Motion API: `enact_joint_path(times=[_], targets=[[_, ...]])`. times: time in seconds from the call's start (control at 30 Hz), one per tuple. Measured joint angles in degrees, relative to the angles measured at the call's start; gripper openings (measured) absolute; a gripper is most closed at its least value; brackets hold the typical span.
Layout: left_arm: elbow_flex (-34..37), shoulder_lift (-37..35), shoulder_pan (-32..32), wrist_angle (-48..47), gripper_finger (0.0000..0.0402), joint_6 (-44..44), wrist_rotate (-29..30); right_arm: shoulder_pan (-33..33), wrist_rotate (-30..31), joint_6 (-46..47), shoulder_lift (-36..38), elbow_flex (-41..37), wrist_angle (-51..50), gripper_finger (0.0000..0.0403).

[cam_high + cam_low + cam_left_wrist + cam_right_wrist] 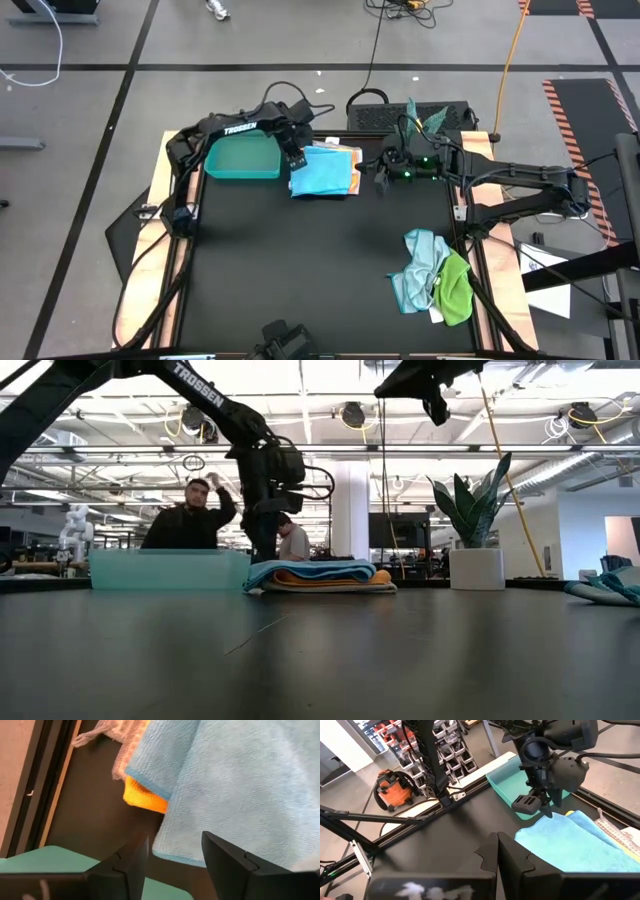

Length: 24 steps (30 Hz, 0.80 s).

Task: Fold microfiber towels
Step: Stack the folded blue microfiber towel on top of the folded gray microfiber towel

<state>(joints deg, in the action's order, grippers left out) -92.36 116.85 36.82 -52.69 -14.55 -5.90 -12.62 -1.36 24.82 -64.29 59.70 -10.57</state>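
- The left gripper (295, 160) hangs just over the near-tray edge of the folded pile, and its two fingers (131, 865) are apart with nothing between them.
- The right gripper (381, 183) is on the other side of the pile from the tray, near it but not touching, and its fingers (512, 857) are pressed together and hold nothing.
- The bright blue towel (320, 172) lies folded on top of the pile, just beside the teal tray (242, 158).
- The yellow-orange towel (145, 797) lies folded under the blue one, and its edge sticks out.
- The white-grey towel (122, 740) is at the bottom of the pile, and its edge peeks out too.
- The pale blue towel (420, 262) lies crumpled well apart from the tray, toward the table's front corner on the right arm's side.
- The green towel (455, 288) lies bunched up touching the pale blue one, even farther from the tray.
- All of these sit on the black table (300, 260).
- A potted plant (475, 525) stands on the table near its back edge, on the far side of the pile from the tray.
- A person (190, 515) in a dark top shows in the room behind the tray, with one arm lifted.
- Another person (292, 540) shows behind the pile.
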Motion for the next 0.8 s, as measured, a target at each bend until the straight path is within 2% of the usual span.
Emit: enact_joint_path(times=[0.57,0.8], targets=[[0.0,0.2,0.6,-0.8,0.0186,-1.9,-0.1,0.0,-0.1,-0.3,0.0,0.0,0.6,0.0],[0.0,3.3,1.0,-1.1,0.0186,-2.3,-0.9,0.0,-0.2,-1.7,0.0,0.0,2.8,0.0]])
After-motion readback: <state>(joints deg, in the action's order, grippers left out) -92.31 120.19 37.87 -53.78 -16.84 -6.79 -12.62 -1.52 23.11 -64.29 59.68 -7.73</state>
